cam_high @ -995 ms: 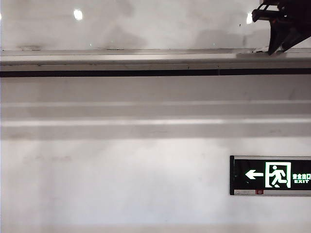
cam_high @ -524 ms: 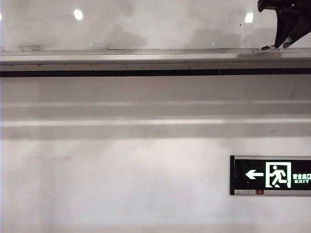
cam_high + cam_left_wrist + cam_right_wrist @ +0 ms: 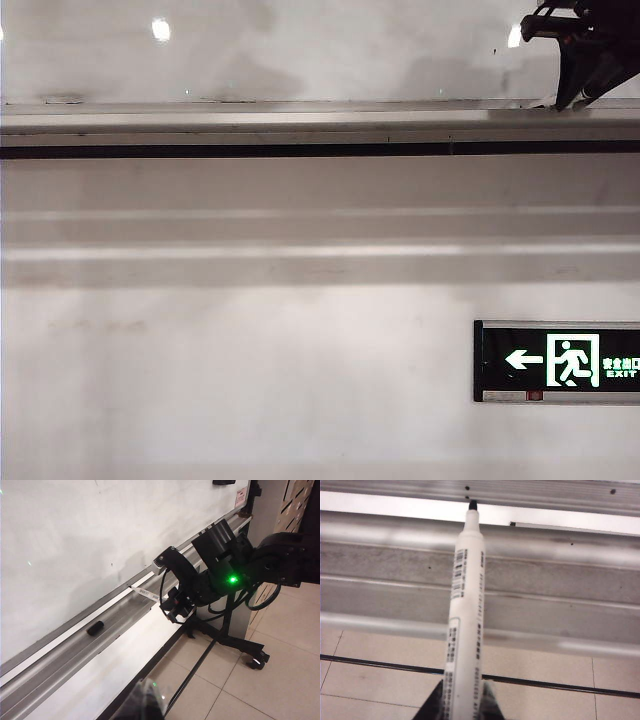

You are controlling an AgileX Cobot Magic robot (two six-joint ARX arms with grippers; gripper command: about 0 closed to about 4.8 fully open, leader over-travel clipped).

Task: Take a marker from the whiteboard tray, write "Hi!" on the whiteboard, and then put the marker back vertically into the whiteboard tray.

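Right end effector point(image 3: 462, 702) clamped on slim white marker point(image 3: 465, 610), uncapped tip forward toward glossy whiteboard point(image 3: 75, 540), above grey metal tray point(image 3: 560, 590), ready for writing. Left end effector point(image 3: 145, 705) low, away; opening unclear.

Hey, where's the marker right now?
The marker is gripped in the right pincer, tip over the whiteboard tray; in the exterior view, that's the upper right corner.

The slim white marker with printed barcode labels point(image 3: 465, 610) points its bare black tip toward the glossy white whiteboard point(image 3: 75, 540), stretching over the long grey metal tray point(image 3: 560, 585) and clamped in the right hand point(image 3: 462, 700).
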